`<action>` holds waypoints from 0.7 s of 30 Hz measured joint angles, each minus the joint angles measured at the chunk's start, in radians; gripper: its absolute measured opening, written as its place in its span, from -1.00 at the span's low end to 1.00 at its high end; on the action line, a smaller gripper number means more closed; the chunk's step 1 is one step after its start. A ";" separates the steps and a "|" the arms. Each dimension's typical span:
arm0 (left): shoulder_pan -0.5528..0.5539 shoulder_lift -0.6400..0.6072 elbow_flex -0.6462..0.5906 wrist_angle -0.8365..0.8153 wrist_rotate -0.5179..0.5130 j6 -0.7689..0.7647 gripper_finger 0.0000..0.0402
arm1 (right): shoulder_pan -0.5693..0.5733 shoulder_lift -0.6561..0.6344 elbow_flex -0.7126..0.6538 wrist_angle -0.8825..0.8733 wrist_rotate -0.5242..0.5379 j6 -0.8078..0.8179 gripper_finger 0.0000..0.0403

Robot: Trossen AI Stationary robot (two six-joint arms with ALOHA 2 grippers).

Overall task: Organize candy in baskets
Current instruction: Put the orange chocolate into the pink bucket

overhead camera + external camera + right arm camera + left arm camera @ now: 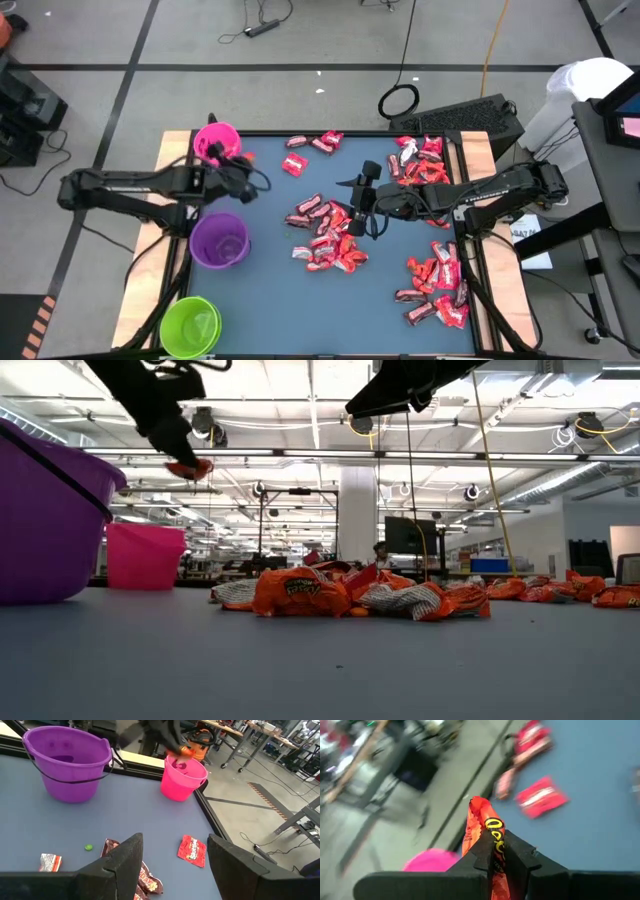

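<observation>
My left gripper [243,163] hangs just above and beside the pink basket [215,143], shut on one orange-red candy [487,827]. The low view shows that candy [190,467] lifted high over the pink basket [145,556]. My right gripper [362,205] hovers open over the central candy pile [328,232], touching nothing; its fingers [125,857] stand wide apart. The purple basket [219,241] and the green basket [190,325] stand upright on the blue mat near the left side. My left gripper pinches the orange-red wrapper with yellow print between its two fingers [482,852]. They grip it near its middle [495,845]. The wrapper's free end [477,807] sticks out past the fingertips. The candy is lifted clear, above the pink basket's rim [432,860].
More candy lies at the far right corner [420,160], the near right [440,285] and the far edge [315,145]. One red piece [192,851] and a green speck [88,847] lie on the mat. Wooden borders frame the mat [260,300].
</observation>
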 joint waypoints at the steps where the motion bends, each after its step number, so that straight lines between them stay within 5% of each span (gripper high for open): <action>1: 0.028 -0.010 0.000 -0.010 -0.008 0.000 -0.83 | 0.000 0.000 0.000 0.000 0.000 0.000 0.04; 12: 0.373 -0.038 -0.049 0.038 -0.016 0.124 -0.83 | 0.000 0.000 0.000 0.000 0.000 0.000 0.04; 21: 0.522 -0.038 -0.049 0.045 0.055 0.121 -0.80 | 0.000 0.000 0.000 0.000 0.000 0.000 0.04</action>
